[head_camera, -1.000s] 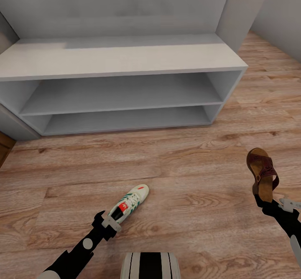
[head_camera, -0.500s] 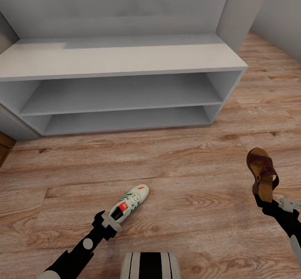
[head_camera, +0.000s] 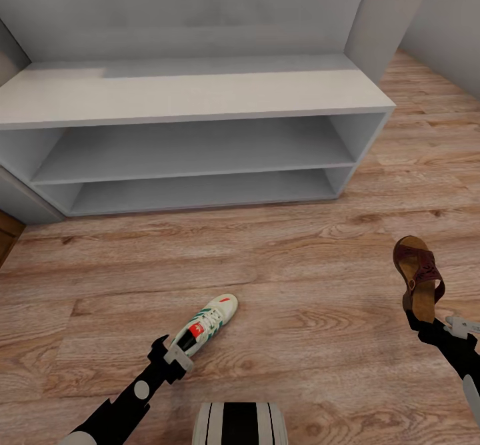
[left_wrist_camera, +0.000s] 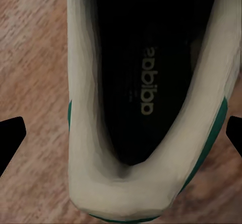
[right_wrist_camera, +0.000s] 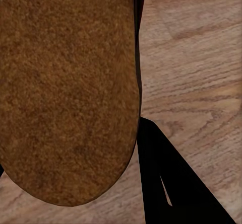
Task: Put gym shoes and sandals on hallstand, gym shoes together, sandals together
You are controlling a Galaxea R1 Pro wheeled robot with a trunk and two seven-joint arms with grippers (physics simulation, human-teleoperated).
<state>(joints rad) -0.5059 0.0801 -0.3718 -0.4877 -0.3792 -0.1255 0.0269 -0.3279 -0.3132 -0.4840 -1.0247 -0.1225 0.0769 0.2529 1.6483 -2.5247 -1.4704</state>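
One gym shoe [head_camera: 205, 324], white with green stripes and a red patch, lies on the corridor floor [head_camera: 300, 265] with its toe toward the hallstand [head_camera: 200, 95]. My left gripper [head_camera: 173, 355] is at the shoe's heel. In the left wrist view it stands open, its black fingertips [left_wrist_camera: 10, 138] on either side of the heel of the gym shoe [left_wrist_camera: 146, 83], not touching. My right gripper [head_camera: 420, 318] is shut on the heel end of a dark brown sandal [head_camera: 419, 275], held upright above the floor at the right. The sandal's tan sole [right_wrist_camera: 65, 83] shows beside a black finger [right_wrist_camera: 166, 183].
The pale grey hallstand has a bench top over two open shelf slots [head_camera: 193, 145], nothing on them. A grey wall rises behind it. A grey panel [head_camera: 17, 198] and a dark wooden edge [head_camera: 5, 232] sit at far left. My trunk [head_camera: 239, 424] shows at the bottom.
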